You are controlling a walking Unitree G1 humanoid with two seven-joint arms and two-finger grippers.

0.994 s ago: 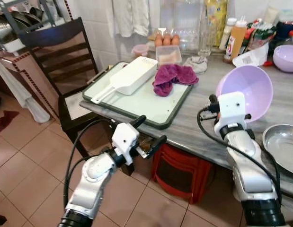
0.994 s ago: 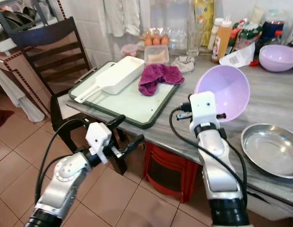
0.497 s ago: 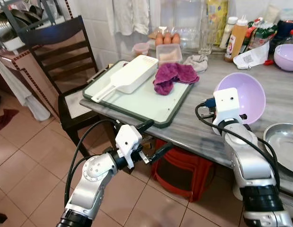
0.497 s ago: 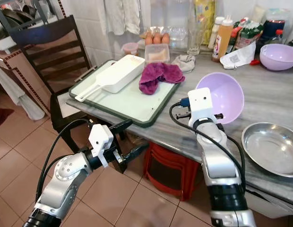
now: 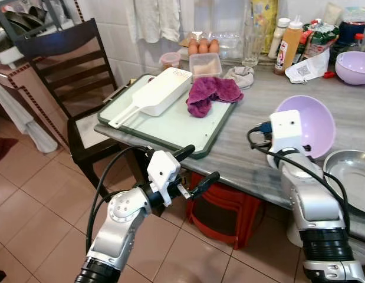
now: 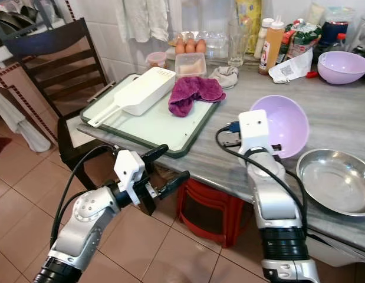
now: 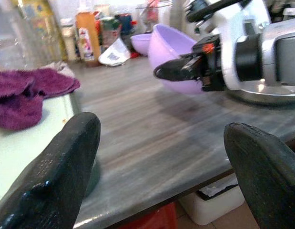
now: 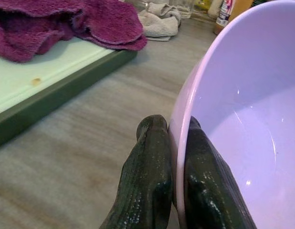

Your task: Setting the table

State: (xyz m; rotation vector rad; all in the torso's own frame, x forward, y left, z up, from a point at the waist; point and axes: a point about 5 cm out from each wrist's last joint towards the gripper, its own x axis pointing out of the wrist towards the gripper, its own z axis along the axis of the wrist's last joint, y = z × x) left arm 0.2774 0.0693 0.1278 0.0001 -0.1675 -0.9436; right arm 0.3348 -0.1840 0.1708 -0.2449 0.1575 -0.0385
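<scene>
Lowered from its steep tilt of a second ago, the purple bowl is now still tilted and held just above the table, between the green tray and the steel dish. The right gripper pinches the bowl's near rim, one finger outside the wall and one inside, which keeps the empty bowl steady while it is set down. The left gripper has kept its height and hangs below the table edge, fingers spread wide and holding nothing, probably kept clear of the working arm.

Containers: the held bowl is empty; the steel dish just beside it also appears empty. The tray carries a white scoop-like box and a crumpled purple cloth. Behind it stand a small lidded tub and several eggs in a clear holder. A second purple bowl sits at the far right among bottles; its contents cannot be seen. A dark chair stands at the table's left end.

Judged step: lowering the bowl to its place.
</scene>
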